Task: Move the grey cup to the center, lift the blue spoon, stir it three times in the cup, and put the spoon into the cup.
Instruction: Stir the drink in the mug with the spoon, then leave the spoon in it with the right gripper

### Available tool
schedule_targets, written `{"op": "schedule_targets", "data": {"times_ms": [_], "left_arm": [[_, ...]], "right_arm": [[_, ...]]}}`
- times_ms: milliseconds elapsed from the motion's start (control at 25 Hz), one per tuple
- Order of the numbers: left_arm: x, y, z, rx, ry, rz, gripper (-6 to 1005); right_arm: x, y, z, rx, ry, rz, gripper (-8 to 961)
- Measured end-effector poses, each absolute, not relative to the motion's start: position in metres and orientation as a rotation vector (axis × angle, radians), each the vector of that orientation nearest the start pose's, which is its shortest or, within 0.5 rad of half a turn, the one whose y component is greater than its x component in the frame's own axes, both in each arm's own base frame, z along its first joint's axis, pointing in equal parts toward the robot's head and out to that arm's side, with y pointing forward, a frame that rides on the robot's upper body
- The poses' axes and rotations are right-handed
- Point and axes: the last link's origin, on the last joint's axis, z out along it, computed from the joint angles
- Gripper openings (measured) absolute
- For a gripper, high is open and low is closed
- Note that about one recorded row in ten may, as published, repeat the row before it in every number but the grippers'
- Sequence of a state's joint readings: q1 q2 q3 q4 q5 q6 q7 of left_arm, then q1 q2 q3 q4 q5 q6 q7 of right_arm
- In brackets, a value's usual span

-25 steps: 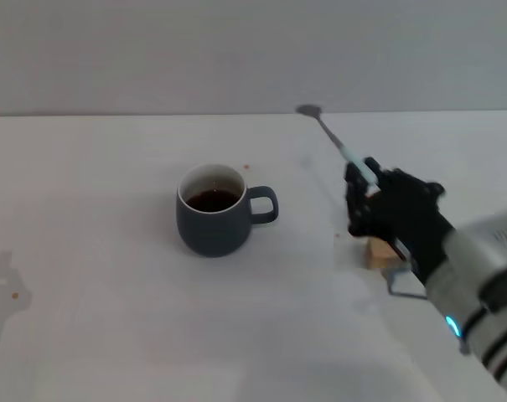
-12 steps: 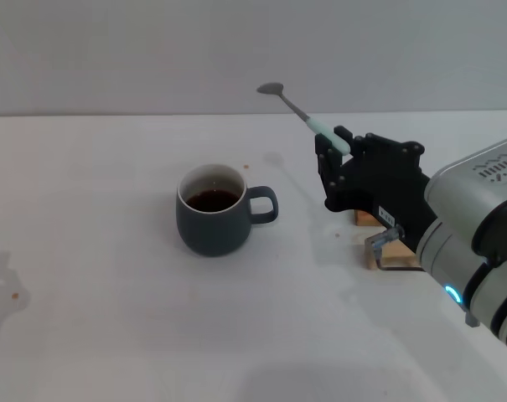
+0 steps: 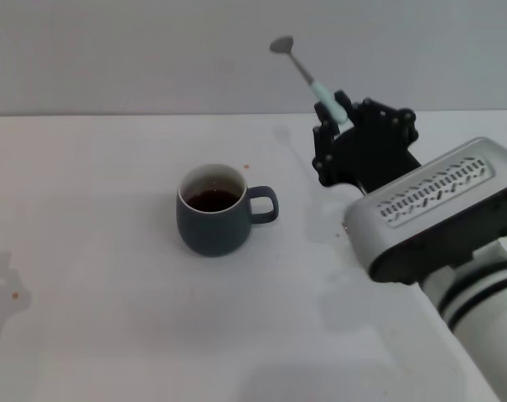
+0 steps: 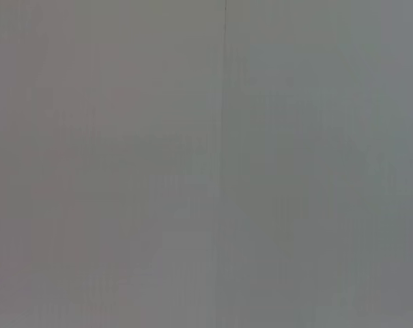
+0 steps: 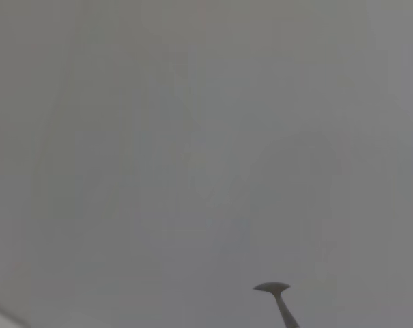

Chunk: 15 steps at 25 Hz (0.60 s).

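The grey cup (image 3: 213, 211) stands on the white table, left of centre in the head view, with dark liquid inside and its handle toward the right. The blue spoon (image 3: 307, 74) is held up in the air, its metal bowl pointing up and away, its pale blue handle in my right gripper (image 3: 333, 117), which is shut on it well to the right of and above the cup. The right wrist view shows only the spoon's bowl (image 5: 272, 289) against the wall. My left gripper is out of view.
The white table (image 3: 111, 318) spreads around the cup, with small brown spots near the cup and at the left edge. A grey wall stands behind the table. My right arm's white housing (image 3: 437, 213) fills the lower right.
My right gripper has risen and tilted the spoon upward; the spoon's bowl rose higher in the air, to well above the table edge. The arm now hides the wooden block. The cup has not moved.
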<state>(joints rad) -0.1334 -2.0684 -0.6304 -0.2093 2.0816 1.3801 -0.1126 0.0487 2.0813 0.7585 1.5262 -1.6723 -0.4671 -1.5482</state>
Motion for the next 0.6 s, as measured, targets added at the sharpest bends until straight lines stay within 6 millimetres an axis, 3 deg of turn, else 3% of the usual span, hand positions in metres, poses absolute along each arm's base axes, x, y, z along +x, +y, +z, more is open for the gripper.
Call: {"op": "schedule_targets", "data": {"times_ms": [280, 600], "left_arm": [[-0.381, 0.220, -0.004, -1.445, -0.601, -0.639, -2], [-0.381, 0.219, -0.004, -1.442, -0.600, -0.642, -2]], "right_arm": [[0.099, 0.295, -0.065, -1.729, -0.005, 0.674, 163], [0.110, 0.285, -0.060, -1.675, -0.209, 1.172, 163]]}}
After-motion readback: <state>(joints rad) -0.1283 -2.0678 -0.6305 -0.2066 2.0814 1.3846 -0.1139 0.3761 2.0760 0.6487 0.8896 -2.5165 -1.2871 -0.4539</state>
